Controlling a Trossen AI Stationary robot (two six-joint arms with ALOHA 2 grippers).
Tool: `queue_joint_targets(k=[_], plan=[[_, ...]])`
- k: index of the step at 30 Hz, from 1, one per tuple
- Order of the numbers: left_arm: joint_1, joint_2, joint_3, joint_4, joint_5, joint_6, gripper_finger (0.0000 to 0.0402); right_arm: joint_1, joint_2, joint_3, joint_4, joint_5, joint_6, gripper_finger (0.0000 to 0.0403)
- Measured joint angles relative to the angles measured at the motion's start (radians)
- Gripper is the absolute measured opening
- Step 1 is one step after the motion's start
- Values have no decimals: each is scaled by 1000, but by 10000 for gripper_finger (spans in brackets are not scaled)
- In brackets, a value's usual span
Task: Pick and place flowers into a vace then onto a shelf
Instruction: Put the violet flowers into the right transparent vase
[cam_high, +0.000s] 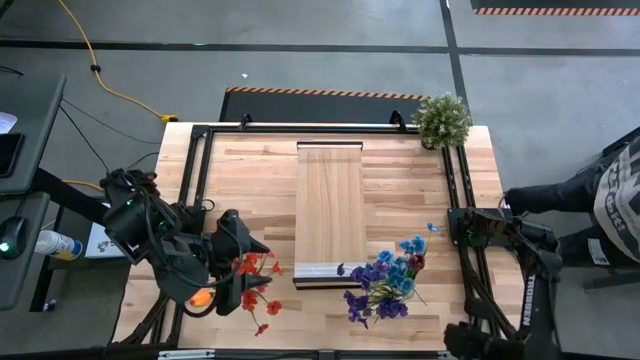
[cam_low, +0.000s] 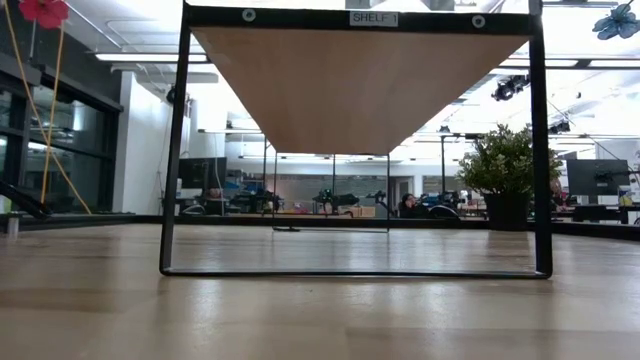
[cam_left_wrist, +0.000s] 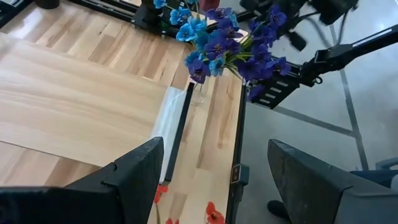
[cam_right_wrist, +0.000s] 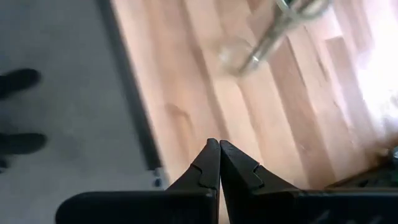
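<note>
Blue and purple flowers (cam_high: 385, 280) stand in a clear glass vase (cam_left_wrist: 198, 94) on the table near the shelf's near right corner. Red flowers (cam_high: 250, 268) and an orange one (cam_high: 200, 297) are at the table's near left. My left gripper (cam_high: 243, 250) hovers over the red flowers and is wide open (cam_left_wrist: 214, 174); red heads (cam_left_wrist: 211, 214) show below its gap. One red head (cam_low: 45, 10) stands high on thin stems in the low view. My right gripper (cam_right_wrist: 219, 149) is shut near the table's near right edge, with the vase (cam_right_wrist: 245, 53) ahead of it.
The raised light-wood shelf (cam_high: 330, 212) on a black frame (cam_low: 175, 150) fills the table's middle. A bushy potted plant (cam_high: 442, 120) sits at the far right corner. A person (cam_high: 610, 200) is beyond the table's right edge. Black rails run along both sides.
</note>
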Motion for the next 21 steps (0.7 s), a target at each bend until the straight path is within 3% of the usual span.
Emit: queue_joint_targets(k=[12, 18, 21], plan=[[0, -6, 0, -22, 8, -21, 321, -102, 0, -244, 28, -69, 3, 0], [0, -6, 0, -51, 10, -44, 321, -135, 0, -303, 32, -176, 0, 0], [0, -6, 0, -62, 18, -50, 321, -131, 0, -303, 43, -181, 16, 0]])
